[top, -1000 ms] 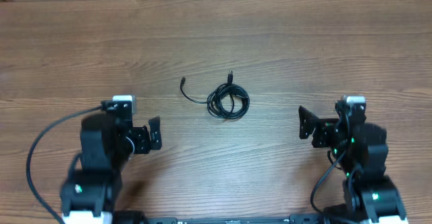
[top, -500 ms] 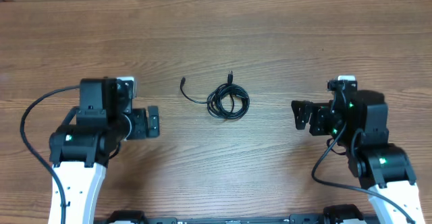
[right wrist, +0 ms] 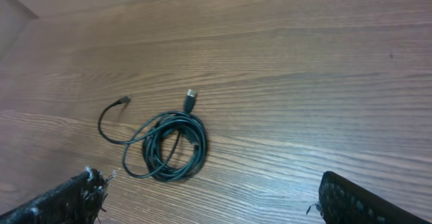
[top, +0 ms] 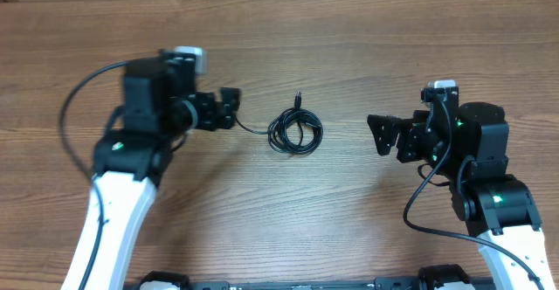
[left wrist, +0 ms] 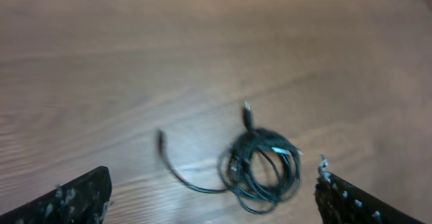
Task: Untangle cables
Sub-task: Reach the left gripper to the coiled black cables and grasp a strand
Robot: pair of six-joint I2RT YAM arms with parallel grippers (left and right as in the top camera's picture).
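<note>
The cables [top: 295, 131] lie as a small black coil at the table's middle, with one loose strand running left to a plug end and a second plug end sticking up at the back. The coil shows in the left wrist view [left wrist: 263, 169] and the right wrist view [right wrist: 170, 146]. My left gripper [top: 229, 109] is open and empty, over the strand's left plug end. My right gripper [top: 384, 135] is open and empty, to the right of the coil and apart from it.
The wooden table [top: 349, 45] carries only the coil. Thick black arm cables loop beside the left arm [top: 74, 107] and the right arm [top: 419, 211].
My left arm has swung up and right from the lower left toward the loose strand's end. My right gripper has shifted slightly left toward the coil. The coil has not moved.
</note>
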